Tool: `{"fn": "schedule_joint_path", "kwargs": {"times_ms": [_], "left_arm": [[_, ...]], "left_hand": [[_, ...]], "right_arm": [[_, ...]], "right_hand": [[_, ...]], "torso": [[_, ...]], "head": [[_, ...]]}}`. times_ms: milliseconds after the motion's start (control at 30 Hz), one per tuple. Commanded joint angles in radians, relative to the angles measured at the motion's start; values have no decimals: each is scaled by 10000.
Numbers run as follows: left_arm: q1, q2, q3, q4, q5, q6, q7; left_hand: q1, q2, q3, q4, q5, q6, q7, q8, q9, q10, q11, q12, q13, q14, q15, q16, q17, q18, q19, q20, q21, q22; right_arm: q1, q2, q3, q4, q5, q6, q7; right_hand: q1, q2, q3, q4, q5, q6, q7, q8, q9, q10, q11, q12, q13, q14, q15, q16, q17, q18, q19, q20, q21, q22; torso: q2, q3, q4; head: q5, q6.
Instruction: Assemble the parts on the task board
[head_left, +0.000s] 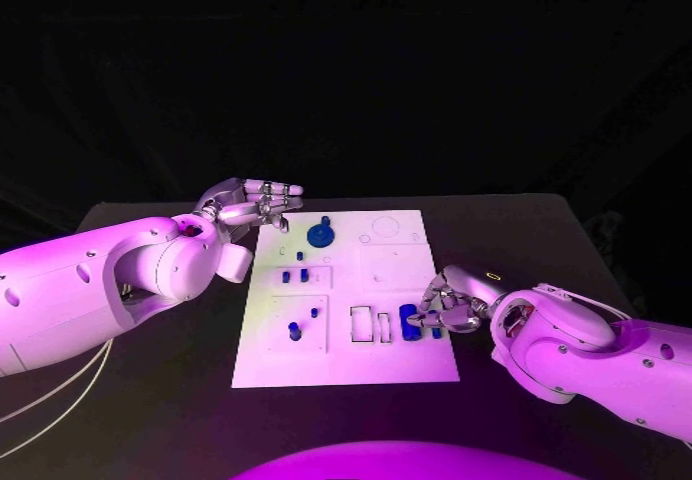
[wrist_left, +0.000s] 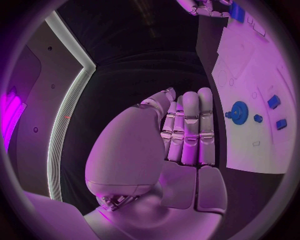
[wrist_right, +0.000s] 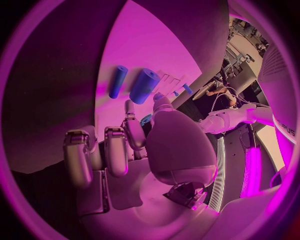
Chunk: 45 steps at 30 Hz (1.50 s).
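The board (head_left: 378, 365) had bare white room along its near edge and at its far right corner. The left hand (head_left: 254, 204) hung off the board's far left corner, just beside the gear (head_left: 320, 236), crowding that approach. The right hand (head_left: 450, 306) sat at the board's right edge, touching or nearly touching two cylinders (head_left: 411, 319), closing that side. Small blocks (head_left: 300, 331) dotted the left column. Dark table (head_left: 159, 400) lay open left of the board.

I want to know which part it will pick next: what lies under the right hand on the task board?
Beside the right hand two blue cylinders lie on the task board, one thick, one thin. Whatever is directly beneath the palm is covered.
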Motion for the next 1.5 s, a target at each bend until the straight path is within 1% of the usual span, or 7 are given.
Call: {"fn": "schedule_joint_path", "kwargs": {"times_ms": [33,467,733,1000,1167,1333,1500], "left_arm": [[8,-12,5,45,51,168,45],[8,-59,5,64,51,185,28],[8,-76,5,64,51,180,29],[7,-73,5,56,51,181,30],[6,-61,5,38,51,194,25],[4,-30,4,20,59,200,32],[-3,4,4,17,70,216,37]], "left_hand": [[-32,107,-36,2,-44,-69,30,-14,-17,-43,-7,39,14,-39,55,-35,-12,135,27,15,-43,-16],[-54,108,-62,16,-45,-72,28,-8,-18,-57,-7,63,22,-41,59,-39,-18,135,31,19,-60,-28],[-54,108,-62,16,-45,-72,28,-8,-18,-57,-7,63,22,-41,59,-39,-18,135,31,19,-60,-28],[-61,108,-72,20,-45,-77,28,-7,-20,-68,-6,71,24,-42,60,-41,-20,135,33,20,-67,-32],[-61,108,-72,20,-45,-77,28,-7,-20,-68,-6,71,24,-42,60,-41,-20,135,33,20,-67,-32],[-61,108,-72,20,-45,-77,28,-7,-20,-68,-6,71,24,-42,60,-41,-20,135,33,20,-67,-32],[-61,108,-72,20,-45,-77,28,-7,-20,-68,-6,71,24,-42,60,-41,-20,135,33,20,-67,-32]], "right_arm": [[-34,148,-9,-133,-367,289,-318],[-417,689,-20,-525,-506,506,-444],[-506,780,-21,-590,-602,489,-571],[-522,659,-17,-394,-657,-567,-562],[-474,472,45,23,-461,-1306,-448],[-346,517,100,345,4,-1621,-353],[-290,885,120,380,460,-1504,-281]], "right_hand": [[-59,62,-56,-8,18,-62,-3,38,31,17,1,66,23,774,15,44,1311,-64,1048,-1,36,2634],[-91,98,-112,-1,6,-69,-14,106,117,19,-5,76,74,755,10,7,1233,-64,1048,-3,36,2634],[-31,209,-143,-18,-1,33,-77,272,279,99,-56,153,213,760,-25,18,1265,-64,1048,-23,36,2634],[285,580,-80,-42,615,297,-249,596,602,347,-210,377,576,785,-149,68,1382,-64,1048,-128,36,2634],[455,774,-58,-46,879,376,-338,735,790,489,-291,497,779,802,-219,100,1455,-64,1048,-195,36,2634],[551,874,-50,-47,1038,415,-390,805,903,592,-339,589,923,812,-262,121,1502,-64,1048,-235,36,2634],[509,928,-75,-22,1125,420,-399,826,955,622,-351,604,961,814,-276,124,1509,-64,1048,-253,36,2634]], "torso": [[1,6,-23],[-12,1,-6],[-18,3,-6],[-16,15,-11],[-26,8,-11],[-14,9,4],[-9,6,10]], "head": [[6,-38],[53,-120],[46,-103],[60,-84],[59,-65],[58,-18],[54,-8]]}}
